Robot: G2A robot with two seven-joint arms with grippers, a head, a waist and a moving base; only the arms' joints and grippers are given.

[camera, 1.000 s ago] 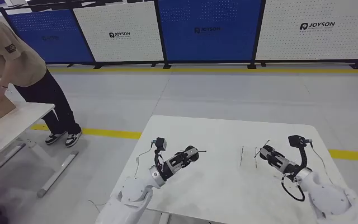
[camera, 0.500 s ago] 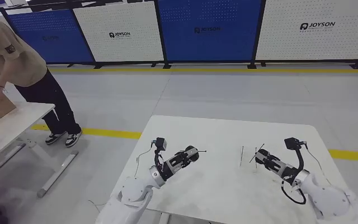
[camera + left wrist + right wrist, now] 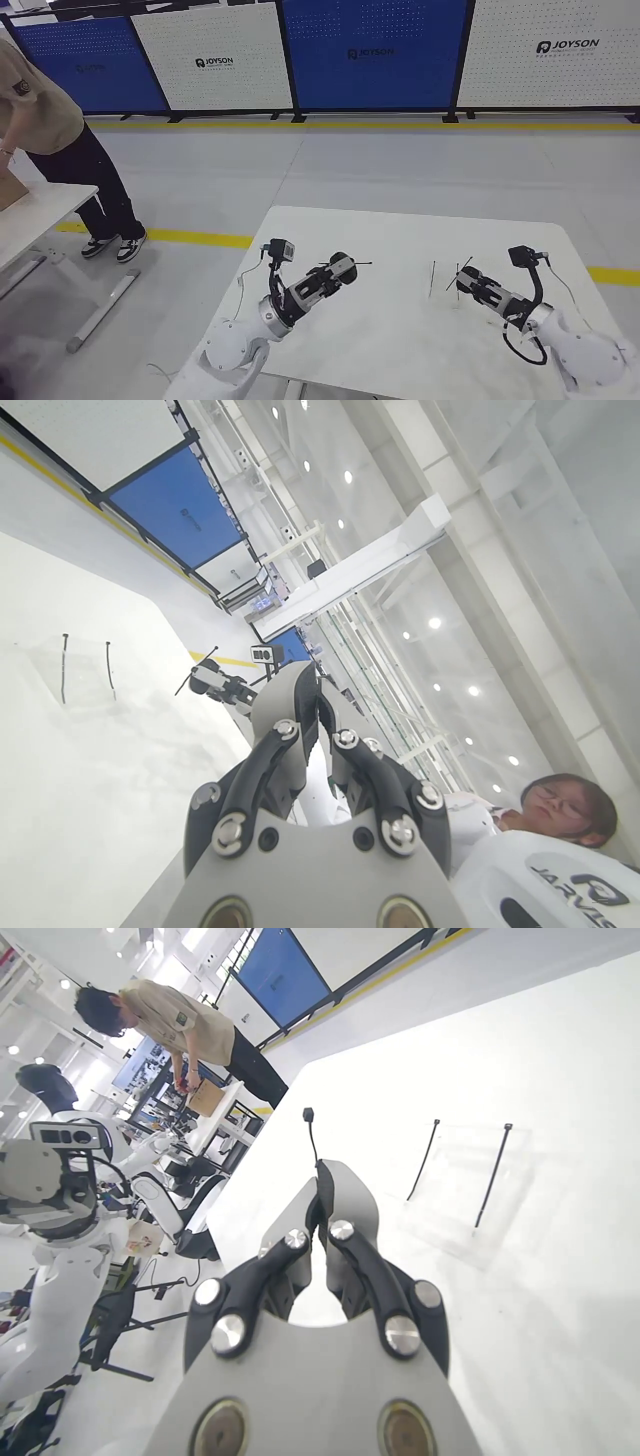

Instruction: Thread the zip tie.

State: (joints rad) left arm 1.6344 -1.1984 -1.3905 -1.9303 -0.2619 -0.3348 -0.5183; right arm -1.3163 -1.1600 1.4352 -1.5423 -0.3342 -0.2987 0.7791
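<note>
My left gripper hangs over the table's left half, shut on a black zip tie that sticks out sideways from its fingers. Near the table's right side, my right gripper is shut on a second black zip tie, whose square head points up and away. From the left wrist view the right gripper appears farther off with its tie slanting across it. The two grippers stand well apart.
Two spare black zip ties lie side by side on a clear flat plate on the white table, between the arms and nearer the right one. A person stands at another table far left.
The right gripper came in leftward and lower with its tie, then held still. The left arm has lifted and turned a little, its tie now more level.
</note>
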